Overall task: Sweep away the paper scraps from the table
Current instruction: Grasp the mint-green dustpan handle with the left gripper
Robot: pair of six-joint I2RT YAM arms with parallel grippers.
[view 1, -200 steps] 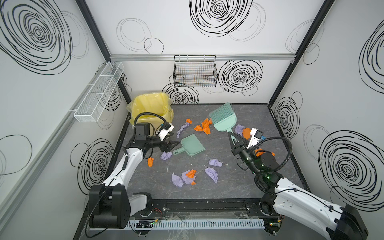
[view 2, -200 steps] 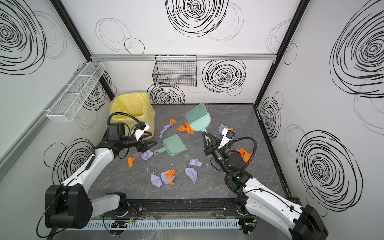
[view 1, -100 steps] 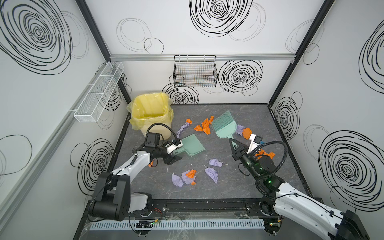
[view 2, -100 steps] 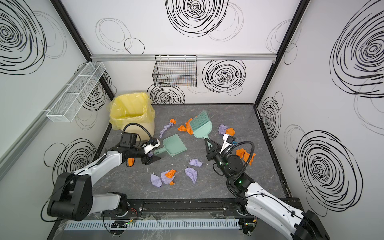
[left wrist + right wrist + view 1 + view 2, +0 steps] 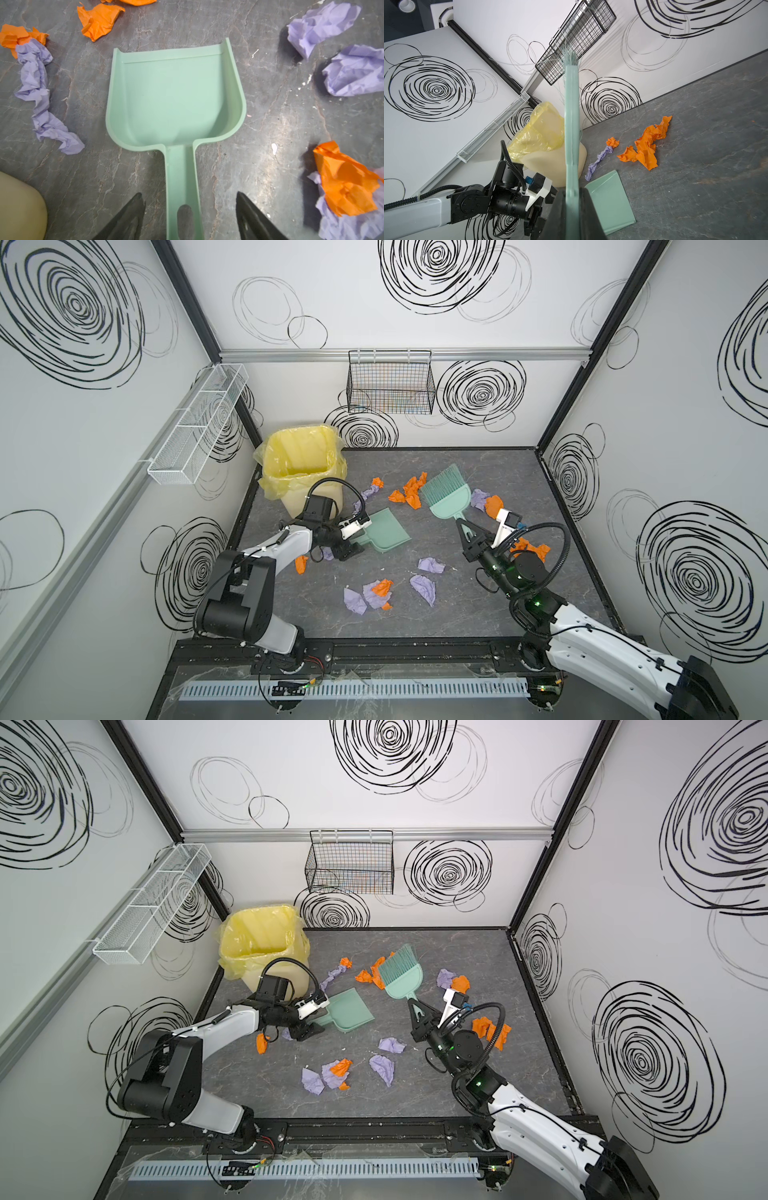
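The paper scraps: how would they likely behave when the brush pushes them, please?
The paper scraps look thin and crumpled, so probably very light and easily pushed. Their irregular wrinkles suggest tumbling or snagging rather than clean rolling. The long twisted lavender strip looks floppy and may bend around the brush.

Crumpled orange and lavender paper scraps (image 5: 423, 588) lie scattered, unswept, across the dark grey, pale-veined table (image 5: 478, 626). An orange cluster and a twisted lavender strip sit toward the far edge. A lavender-and-orange pair and more orange lie near the right edge, one orange wad lies near the left edge, and several lavender and orange wads group mid-table toward the front.
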